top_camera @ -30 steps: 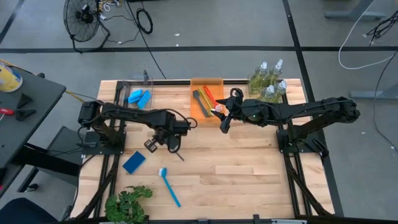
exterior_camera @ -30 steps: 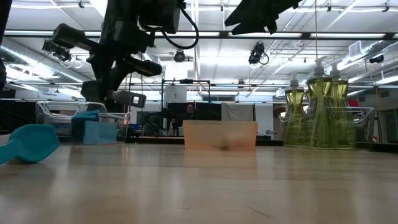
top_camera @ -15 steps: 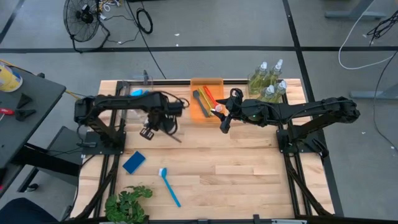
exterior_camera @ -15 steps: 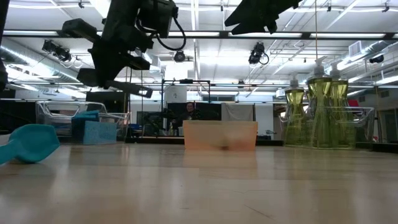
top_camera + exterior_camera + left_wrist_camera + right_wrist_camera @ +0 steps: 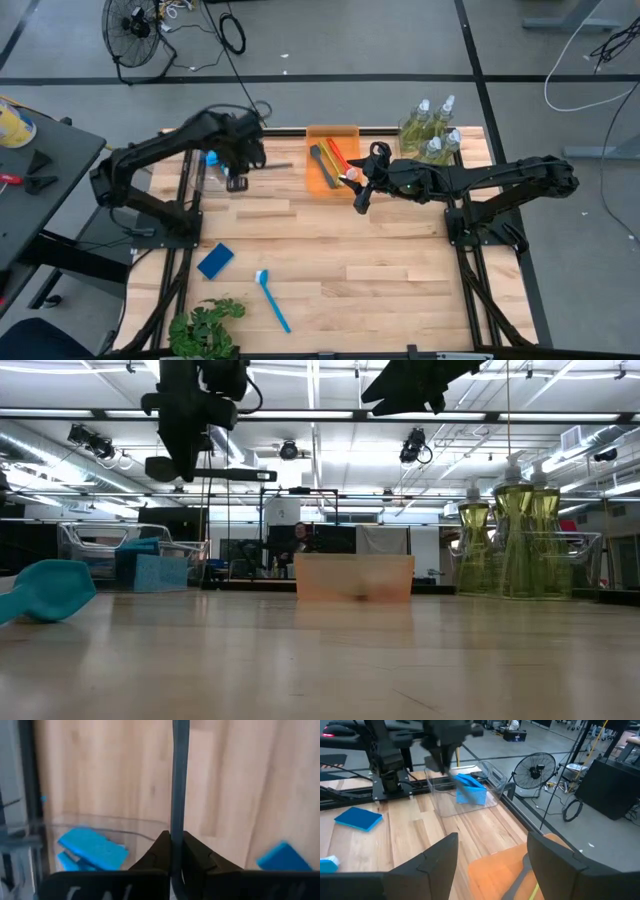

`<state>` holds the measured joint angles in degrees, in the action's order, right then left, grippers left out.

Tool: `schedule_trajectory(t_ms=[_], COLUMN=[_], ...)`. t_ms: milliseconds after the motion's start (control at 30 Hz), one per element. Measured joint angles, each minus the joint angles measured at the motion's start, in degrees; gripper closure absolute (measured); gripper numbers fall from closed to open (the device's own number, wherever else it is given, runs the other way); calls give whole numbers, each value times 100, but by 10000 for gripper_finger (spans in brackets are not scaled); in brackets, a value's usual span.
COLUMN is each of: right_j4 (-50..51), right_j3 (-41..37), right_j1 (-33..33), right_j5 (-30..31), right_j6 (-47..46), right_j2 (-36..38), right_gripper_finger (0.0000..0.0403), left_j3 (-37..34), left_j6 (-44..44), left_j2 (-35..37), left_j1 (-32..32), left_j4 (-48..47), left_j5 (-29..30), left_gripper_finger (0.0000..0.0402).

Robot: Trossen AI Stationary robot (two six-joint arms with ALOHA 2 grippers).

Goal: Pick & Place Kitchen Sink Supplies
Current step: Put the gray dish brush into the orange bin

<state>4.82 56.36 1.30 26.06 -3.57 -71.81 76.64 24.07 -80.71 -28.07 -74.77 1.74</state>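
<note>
From above, the left claw [image 5: 238, 172] carries a thin dark brush [image 5: 268, 167] level beside the clear bin [image 5: 200, 168]; the left wrist view shows its fingers [image 5: 159, 851] pinched on the stiff, dark handle, best gripped mid-length; the right claw [image 5: 490, 865] waits wide over the orange tray [image 5: 345, 132].

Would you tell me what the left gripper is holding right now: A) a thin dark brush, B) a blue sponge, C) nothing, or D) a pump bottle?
A: the left gripper is shut on a thin dark brush, raised near the clear bin.
</note>
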Motion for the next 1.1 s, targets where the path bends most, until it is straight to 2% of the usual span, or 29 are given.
schedule_trajectory(t_ms=[167,433,533,667,867,1000,1100], right_j4=[0,0,0,-1,0,-1,-2], right_j3=[0,0,0,0,0,0,0], right_j1=[0,0,0,0,0,0,-17], right_j5=[0,-15,-13,-10,-9,-6,-7], right_j6=[2,-31,-35,-40,-40,-39,-39], right_j2=[0,0,0,0,0,0,0], right_gripper_finger=[163,163,163,163,163,163,163], left_j3=[0,0,0,0,0,0,0], left_j6=[-668,-1736,-2548,-3760,-3842,-3800,-3794], left_j2=[167,189,191,189,189,189,189], left_j1=[-670,-1614,-1848,-2072,-2088,-1927,-1789], left_j4=[303,276,165,-227,-292,38,540], left_j5=[20,131,192,679,719,396,-87], left_gripper_finger=[379,379,379,379,367,380,380])
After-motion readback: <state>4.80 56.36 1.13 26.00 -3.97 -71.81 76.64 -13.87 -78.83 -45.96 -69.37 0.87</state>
